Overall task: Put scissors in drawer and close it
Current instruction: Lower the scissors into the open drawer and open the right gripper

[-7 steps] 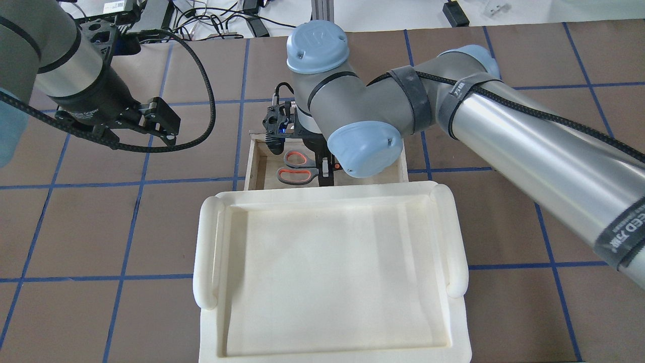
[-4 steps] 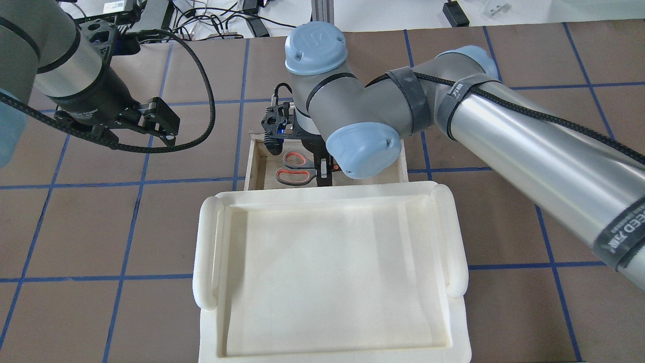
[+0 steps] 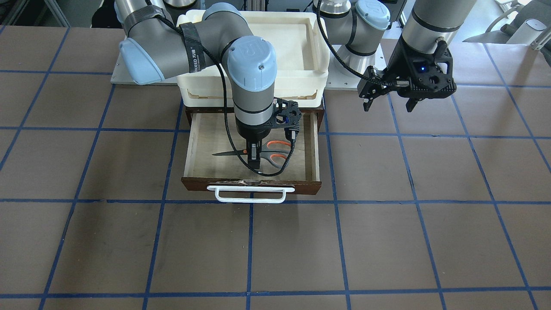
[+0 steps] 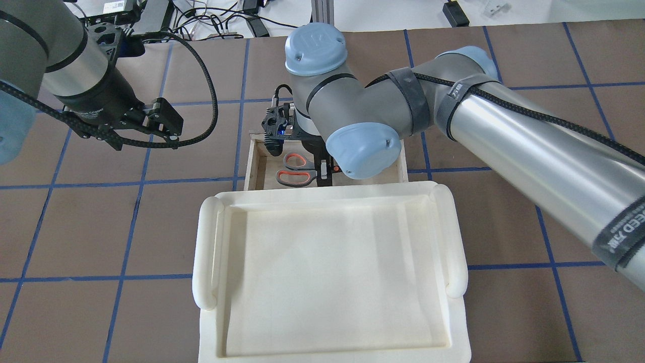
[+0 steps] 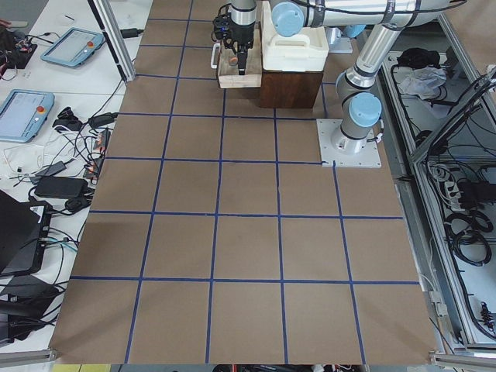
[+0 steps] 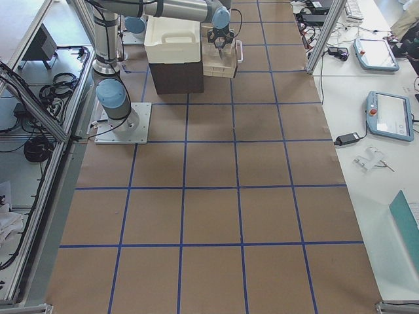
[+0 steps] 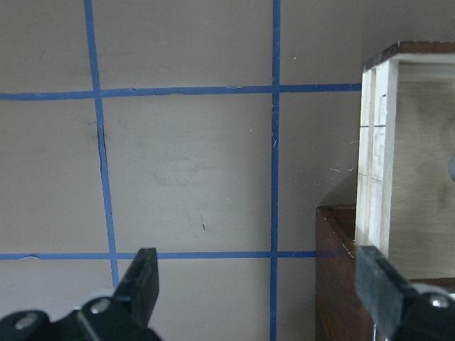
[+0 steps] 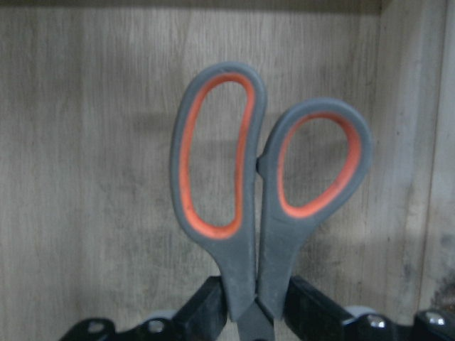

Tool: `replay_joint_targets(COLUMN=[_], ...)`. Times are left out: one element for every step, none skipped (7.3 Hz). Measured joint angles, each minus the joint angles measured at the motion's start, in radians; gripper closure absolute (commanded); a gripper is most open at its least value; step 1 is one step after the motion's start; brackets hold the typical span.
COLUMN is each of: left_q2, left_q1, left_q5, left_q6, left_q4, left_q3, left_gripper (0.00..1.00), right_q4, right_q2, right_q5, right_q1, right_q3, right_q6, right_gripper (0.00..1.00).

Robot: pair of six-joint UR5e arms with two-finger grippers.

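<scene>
Your right jaws are pinching the scissors (image 8: pixel 238 256) just below the handle loops, low inside the open drawer (image 3: pixel 202 146) — whether they touch its floor, I cannot tell. Release them flat, clear of the walls, then lift straight out. Your left jaws hang spread beside the drawer — free to push it shut.

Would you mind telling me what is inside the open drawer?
Only the scissors show inside the drawer, clamped by the right gripper. The gripper covers part of them, and the right arm hides part of the floor.
</scene>
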Motion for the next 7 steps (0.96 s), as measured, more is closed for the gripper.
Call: replay_joint_targets(left_q2=[-0.002, -0.001, 0.001, 0.004, 0.008, 0.014, 0.018], left_q1=[0.0, 0.0, 0.0, 0.0, 0.0, 0.0, 0.0], left_q5=[-0.003, -0.004, -0.005, -0.005, -0.004, -0.004, -0.004], left_q6=[-0.005, -0.007, -0.007, -0.007, -0.007, -0.008, -0.008], left_q4=[0.0, -0.001, -0.001, -0.001, -0.002, -0.004, -0.008], left_q3=[-0.001, -0.003, -0.004, -0.004, -0.005, -0.006, -0.007], left_gripper=[0.0, 0.0, 0.0, 0.0, 0.0, 0.0, 0.0], right_q4=[-0.002, -0.003, -0.004, -0.003, -0.004, -0.006, -0.007], right_q2=[0.001, 0.002, 0.002, 0.002, 0.002, 0.001, -0.001], right_q5=[0.004, 0.011, 0.017, 0.02, 0.022, 0.022, 0.022], right_q1=[0.0, 0.0, 0.0, 0.0, 0.0, 0.0, 0.0], right_q3=[0.0, 0.0, 0.0, 0.0, 0.0, 0.0, -0.001], right_q6=[0.002, 0.005, 0.006, 0.006, 0.006, 0.008, 0.013], right_gripper=[0.0, 0.0, 0.0, 0.0, 0.0, 0.0, 0.0])
